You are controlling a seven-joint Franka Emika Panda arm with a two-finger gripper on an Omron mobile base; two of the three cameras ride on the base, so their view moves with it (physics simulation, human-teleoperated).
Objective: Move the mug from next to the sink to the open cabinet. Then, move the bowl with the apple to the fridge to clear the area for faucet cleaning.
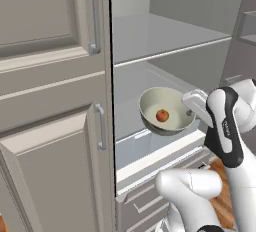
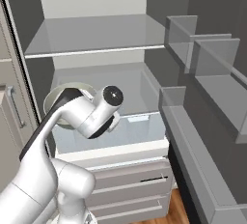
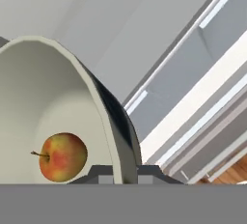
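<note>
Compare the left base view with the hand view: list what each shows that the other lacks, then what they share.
Left base view alone: the closed panelled cabinet doors with bar handles beside the fridge, the upper inner shelf, and the white arm reaching in from the right.

Hand view alone: the gripper shut on the bowl's rim, one finger tip on each side of the wall, and the apple's stem.

Both: the cream bowl with the apple inside, held over the fridge's lower shelf, with a strip of wooden floor.
</note>
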